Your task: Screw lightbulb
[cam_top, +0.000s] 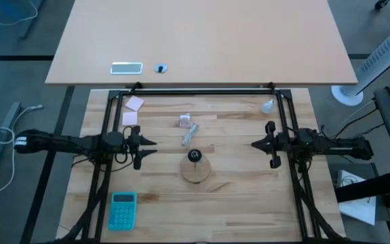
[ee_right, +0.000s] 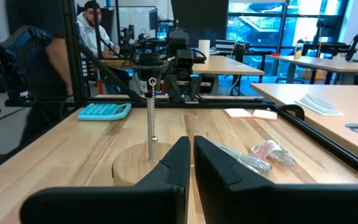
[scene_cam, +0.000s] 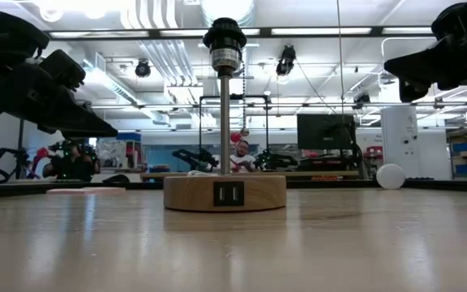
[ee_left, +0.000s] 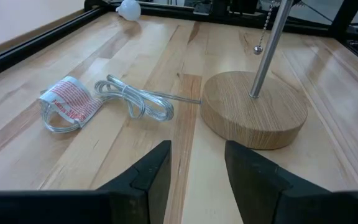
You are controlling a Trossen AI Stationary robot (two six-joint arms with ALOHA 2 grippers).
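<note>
The bulb point(cam_top: 268, 106) is seen near the table's point(cam_top: 249, 203) far right corner, beyond the shut, empty right gripper point(cam_top: 254, 144). The left gripper point(cam_top: 156, 146), part open, holds nothing, well apart from it.

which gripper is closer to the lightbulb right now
Right. The right gripper hovers just short of the lightbulb near the table's far right corner; the left gripper is across the table, far off.
</note>
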